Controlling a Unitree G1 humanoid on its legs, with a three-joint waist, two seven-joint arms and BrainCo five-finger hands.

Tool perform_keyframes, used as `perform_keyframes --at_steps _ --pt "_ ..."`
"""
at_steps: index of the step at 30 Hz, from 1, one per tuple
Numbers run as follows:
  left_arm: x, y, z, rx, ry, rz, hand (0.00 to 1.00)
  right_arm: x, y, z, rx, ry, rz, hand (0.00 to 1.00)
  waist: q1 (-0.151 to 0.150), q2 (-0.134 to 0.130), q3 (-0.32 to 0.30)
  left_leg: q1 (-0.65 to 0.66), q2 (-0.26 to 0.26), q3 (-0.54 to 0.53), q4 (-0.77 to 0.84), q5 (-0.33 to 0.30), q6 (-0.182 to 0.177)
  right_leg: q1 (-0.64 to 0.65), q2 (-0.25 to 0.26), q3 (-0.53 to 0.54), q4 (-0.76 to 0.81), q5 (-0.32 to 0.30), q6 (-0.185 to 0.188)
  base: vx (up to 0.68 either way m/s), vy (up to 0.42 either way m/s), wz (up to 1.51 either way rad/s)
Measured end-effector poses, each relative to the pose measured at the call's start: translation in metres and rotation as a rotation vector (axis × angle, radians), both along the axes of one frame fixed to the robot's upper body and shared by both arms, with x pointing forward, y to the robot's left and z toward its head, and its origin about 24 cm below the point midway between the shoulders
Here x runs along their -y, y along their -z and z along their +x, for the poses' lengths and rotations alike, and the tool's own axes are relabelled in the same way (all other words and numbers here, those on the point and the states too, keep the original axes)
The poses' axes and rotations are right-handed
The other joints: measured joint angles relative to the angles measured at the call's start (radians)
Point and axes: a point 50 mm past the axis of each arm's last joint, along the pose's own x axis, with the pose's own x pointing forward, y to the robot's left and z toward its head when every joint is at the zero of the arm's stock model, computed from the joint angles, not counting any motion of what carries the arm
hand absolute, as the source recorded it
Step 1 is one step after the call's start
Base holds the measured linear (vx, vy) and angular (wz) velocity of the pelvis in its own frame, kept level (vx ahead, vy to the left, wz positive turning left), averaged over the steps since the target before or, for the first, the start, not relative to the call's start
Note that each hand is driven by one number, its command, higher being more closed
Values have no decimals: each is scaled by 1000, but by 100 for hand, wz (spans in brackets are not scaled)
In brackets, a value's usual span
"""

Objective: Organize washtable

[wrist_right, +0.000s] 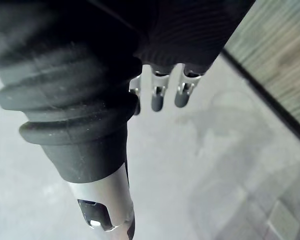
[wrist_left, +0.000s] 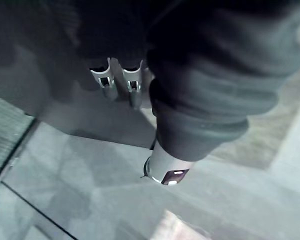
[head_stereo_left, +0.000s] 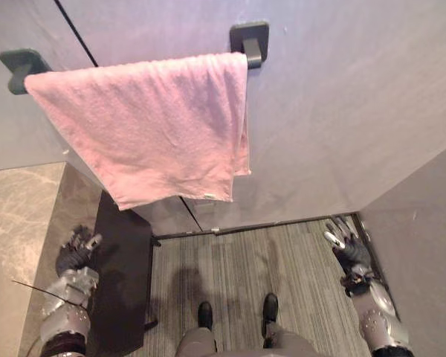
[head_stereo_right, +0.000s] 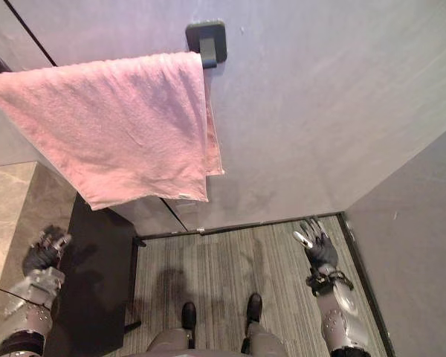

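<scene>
Two dark brackets are fixed to the grey wall [head_stereo_left: 342, 111], and the left eye view takes in both, the left bracket [head_stereo_left: 18, 65] and the right bracket [head_stereo_left: 250, 39], whereas the right eye view cuts the left one down to a dark sliver at its edge. Over the rail between them hangs the pink towel [head_stereo_left: 145, 126], with a second layer showing just past its right side and a small pale tag [head_stereo_left: 204, 196] on its bottom edge. The rail is hidden under the cloth apart from a short stub beside the right bracket. Lower down, a marbled stone counter [head_stereo_left: 15, 223] is cut off by the left edge, with a dark panel [head_stereo_left: 123, 275] beside it and a grey striped floor [head_stereo_left: 238, 268] to the right of that. The left hand [head_stereo_left: 78, 249] hangs low against the dark panel, well below the towel. In its own wrist view the fingers [wrist_left: 132, 85] lie side by side with their tips in plain view and the thumb [wrist_left: 165, 170] stands apart — loose, with nothing between them. The right hand [head_stereo_right: 316, 249] is low over the floor near the side wall, also far from the towel, its fingers fanned out and slack. Its wrist view shows the fingers [wrist_right: 157, 97] hanging straight in a row, the thumb [wrist_right: 107, 210] apart, and the hand empty against bare grey wall.
</scene>
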Motion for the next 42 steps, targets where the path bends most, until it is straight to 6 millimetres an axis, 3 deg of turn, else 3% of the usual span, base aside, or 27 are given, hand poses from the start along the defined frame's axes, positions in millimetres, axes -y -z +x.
perform_keyframes --at_steps 1,2,4,5,7,10,12,15,18,21,22,23,24,25,26,27,28,29,32,34,36,37,38,40,42 --pt "4 9 -7 -37 -10 -21 0 4 7 -6 -33 39 7 0 -9 0 0 9 -1 0 0 -2 0 10 -1 -1 0 -3 1 6 42 3" --pt "19 34 -30 -147 -19 -68 0 14 24 -23 -125 144 16 0 -14 2 -23 15 -2 0 0 -11 1 15 -5 -1 -3 -8 4 8 52 0" --pt "43 58 -51 -255 -17 -141 0 27 45 -51 -251 277 26 0 -16 7 -35 31 -6 2 0 -19 0 30 -10 0 -4 -12 9 24 61 0" --pt "69 76 -69 -337 -8 -209 0 34 63 -81 -371 392 50 0 -16 14 -43 41 -10 1 0 -23 4 41 -13 -1 -4 -16 12 20 40 3" --pt "89 88 -84 -392 -8 -266 0 34 77 -104 -473 460 69 0 -16 20 -49 50 -13 2 -1 -26 6 48 -15 0 -4 -17 13 0 0 0" --pt "134 107 -111 -540 52 -340 0 11 105 -164 -756 516 120 0 -23 27 -55 86 -15 11 -17 -27 7 73 -21 6 -3 -21 17 12 22 -5" --pt "148 112 -126 -633 128 -320 0 -5 114 -187 -888 448 108 0 -43 23 -57 96 -14 24 -21 -28 7 80 -19 21 -3 -22 18 -14 22 -19" --pt "145 113 -134 -716 197 -229 0 -15 117 -201 -983 361 66 0 -54 19 -57 112 -13 75 -23 -34 7 71 -12 71 1 -15 22 -21 12 -52" --pt "143 113 -134 -755 252 -167 0 -22 118 -186 -988 207 -19 0 -56 0 -43 111 -12 166 -14 -39 8 1 -2 157 57 -11 28 -47 23 -90" --pt "132 110 -123 -763 333 -81 0 -38 120 -171 -975 60 -81 0 -70 -38 7 116 -2 202 15 -57 19 -46 -1 184 161 -62 72 -89 4 -35" --pt "133 109 -121 -757 333 -81 0 -41 121 -171 -983 28 -93 0 -65 -10 8 113 14 190 17 -61 26 -45 -4 164 187 -101 101 -39 11 33" --pt "134 109 -120 -753 331 -84 0 -40 120 -172 -988 20 -103 0 -68 -8 12 107 24 166 18 -60 28 -86 -14 130 379 -154 39 2 14 54" --pt "132 109 -119 -752 329 -80 0 -42 121 -175 -998 2 -110 0 -68 -14 13 106 22 145 18 -58 29 -96 -30 122 491 -204 29 50 9 86" --pt "129 108 -118 -748 328 -70 0 -45 122 -179 -1016 -18 -117 0 -67 -25 12 101 15 106 19 -55 30 -82 -60 115 584 -265 52 45 -61 119" --pt "124 106 -117 -746 325 -57 0 -48 123 -178 -1024 -43 -125 0 -66 -46 12 97 0 60 13 -41 26 -54 -91 113 607 -309 83 42 -117 139" --pt "122 106 -116 -747 315 -59 0 -49 123 -177 -1034 -67 -147 0 -64 -70 4 97 -17 32 -2 -31 9 -37 -99 97 594 -327 87 37 -111 106" --pt "121 106 -116 -746 309 -60 0 -47 122 -172 -1025 -79 -165 0 -56 -66 4 90 -12 23 -2 -22 5 -33 -93 93 581 -327 88 30 -99 56" --pt "124 106 -112 -735 313 -68 0 -40 120 -152 -985 -127 -231 0 -34 -51 0 63 -3 14 8 9 -5 -15 -79 97 514 -327 88 16 -57 19" --pt "125 106 -108 -734 358 -57 0 -36 113 -113 -893 -162 -308 0 -31 -46 3 23 8 -7 32 25 -9 38 -65 96 372 -316 69 -17 -52 23" --pt "130 105 -97 -713 394 -53 0 -49 105 -76 -789 -245 -368 0 -12 -32 18 -18 45 -27 82 29 -15 65 -38 65 311 -278 39 -89 -55 26" --pt "132 105 -94 -708 407 -50 0 -54 101 -63 -738 -285 -403 0 -10 -21 30 -40 62 -52 113 26 -25 82 -19 41 293 -268 29 -126 -81 33" --pt "133 105 -93 -706 401 -54 0 -57 98 -54 -711 -307 -430 0 -9 1 45 -66 77 -73 147 18 -36 89 -3 24 291 -263 22 -164 -104 40" --pt "133 105 -93 -705 396 -54 0 -57 97 -51 -702 -321 -451 0 -11 4 53 -74 81 -88 163 14 -42 96 6 14 292 -263 19 -187 -100 39" --pt "138 105 -90 -702 392 -59 0 -51 97 -54 -721 -372 -525 0 -13 39 87 -83 108 -92 176 1 -56 104 18 -48 330 -282 -5 -247 -146 60" --pt "141 106 -92 -702 391 -73 0 -43 101 -69 -772 -369 -533 0 -12 40 87 -69 107 -76 120 -17 -74 98 4 -86 328 -284 -11 -151 -80 66"
